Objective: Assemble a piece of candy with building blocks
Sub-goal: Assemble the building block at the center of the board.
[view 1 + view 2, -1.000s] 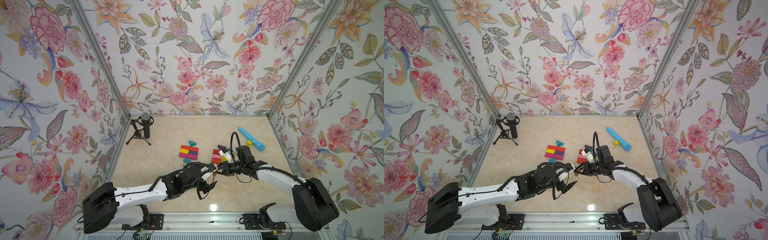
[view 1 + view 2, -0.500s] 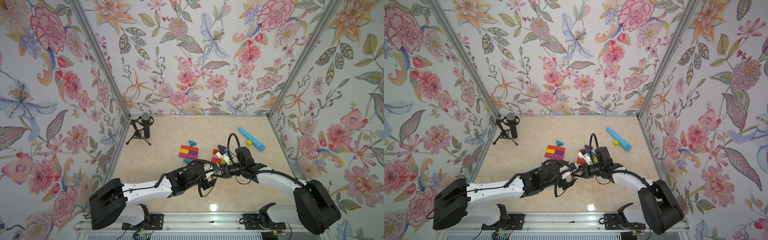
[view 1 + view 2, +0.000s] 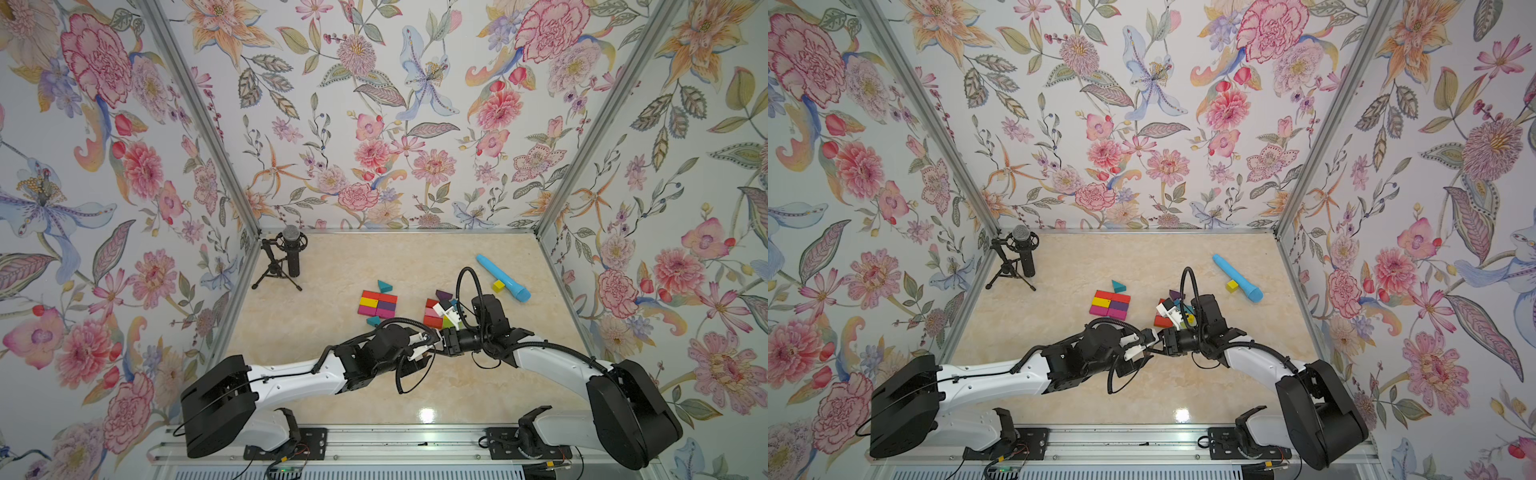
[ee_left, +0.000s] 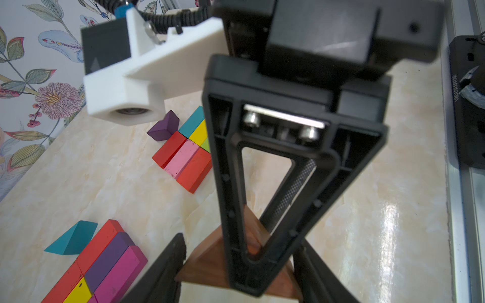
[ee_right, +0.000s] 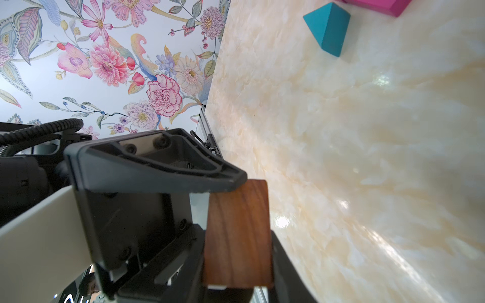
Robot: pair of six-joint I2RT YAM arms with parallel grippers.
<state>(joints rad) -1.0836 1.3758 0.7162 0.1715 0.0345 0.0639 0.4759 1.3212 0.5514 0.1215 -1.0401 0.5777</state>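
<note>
A brown wooden wedge point(image 4: 210, 259) point(image 5: 236, 236) hangs above the table's front middle, held between both grippers. My right gripper point(image 5: 237, 249) point(image 3: 442, 343) is shut on its flat faces. My left gripper point(image 4: 241, 238) point(image 3: 430, 347) has its fingers against the wedge's two corners. A flat block of red, yellow, pink and purple bricks point(image 3: 377, 303) lies at mid-table with a teal wedge point(image 3: 384, 286) behind it and another point(image 3: 373, 320) in front. A second flat block of bricks point(image 3: 434, 318) sits just right of it, partly hidden by the right arm.
A light-blue tube point(image 3: 503, 277) and a small yellow cube point(image 3: 498, 285) lie at the back right. A black microphone on a tripod point(image 3: 291, 253) stands in the back left corner. Floral walls close the table on three sides.
The left gripper has moved right to the right gripper and closed its fingers in on the brown wedge. The right gripper has kept its hold and shifted slightly left.
</note>
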